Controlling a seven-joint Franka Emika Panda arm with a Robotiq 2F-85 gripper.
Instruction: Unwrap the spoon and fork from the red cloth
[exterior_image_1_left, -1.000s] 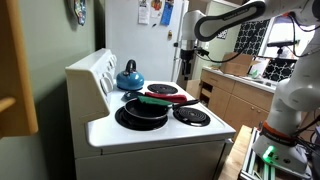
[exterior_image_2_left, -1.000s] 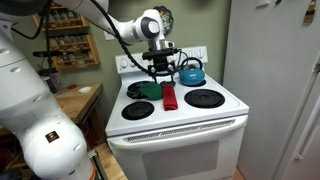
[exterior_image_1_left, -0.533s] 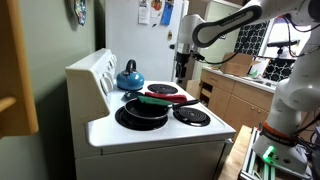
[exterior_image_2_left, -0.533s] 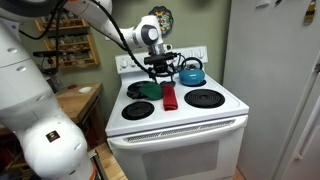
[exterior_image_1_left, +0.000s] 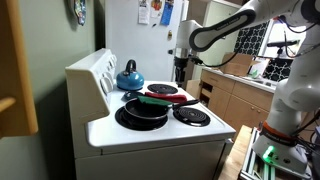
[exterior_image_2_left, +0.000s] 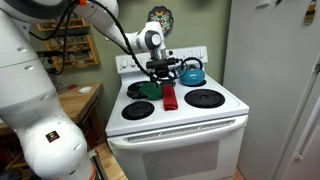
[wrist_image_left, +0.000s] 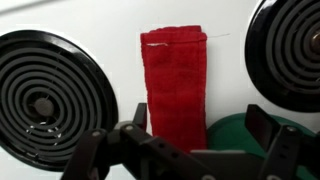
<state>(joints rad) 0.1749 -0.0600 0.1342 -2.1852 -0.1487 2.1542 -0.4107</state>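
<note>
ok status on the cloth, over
Pincer open over the cloth, holding nothing. Red cloth folded flat between burners. Green item close beside it, blue kettle further back.

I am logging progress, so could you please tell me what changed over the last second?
The gripper has lowered slightly toward the red cloth, its fingers open and holding nothing. The cloth, blue kettle and black frying pan have not moved.
</note>
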